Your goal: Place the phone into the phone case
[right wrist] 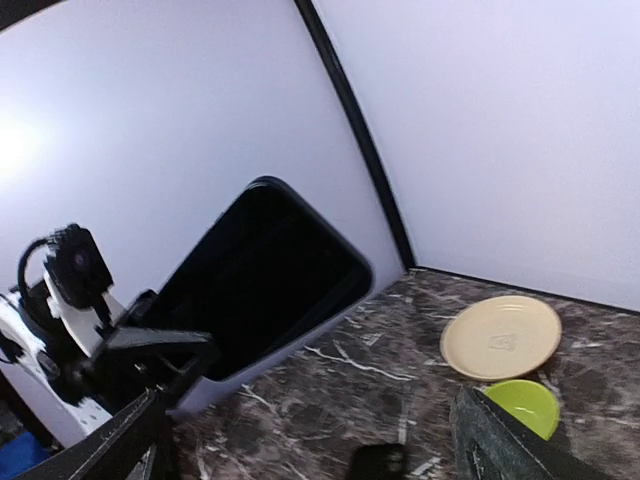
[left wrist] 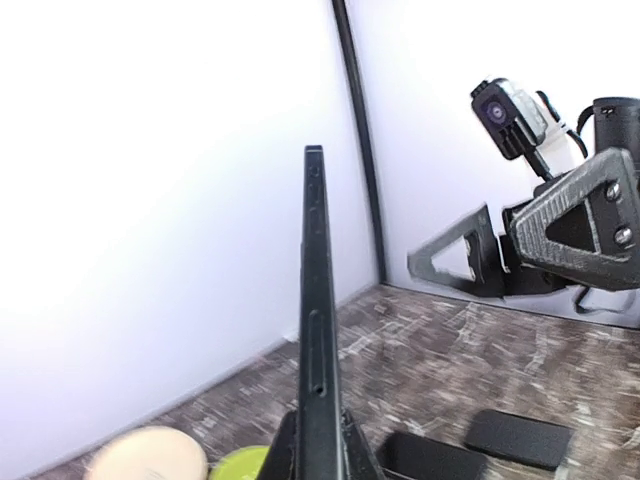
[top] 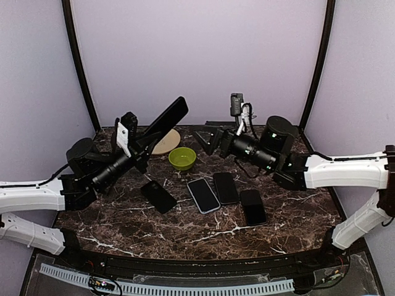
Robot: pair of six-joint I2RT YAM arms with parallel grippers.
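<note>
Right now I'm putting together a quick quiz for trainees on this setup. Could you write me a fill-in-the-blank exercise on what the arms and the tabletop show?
1. The left gripper is shut on a black ___, holding it tilted above the table.
2. The right gripper has its jaws ___ and holds nothing.
3. The bowl next to the beige plate is ___ in colour.

Missing words: phone; open; green.

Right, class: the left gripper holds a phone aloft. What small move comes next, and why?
Probably bring the phone and the right gripper together in the air, so the right can grasp it: the left gripper is shut on it aloft, the right gripper open and clear.
</note>
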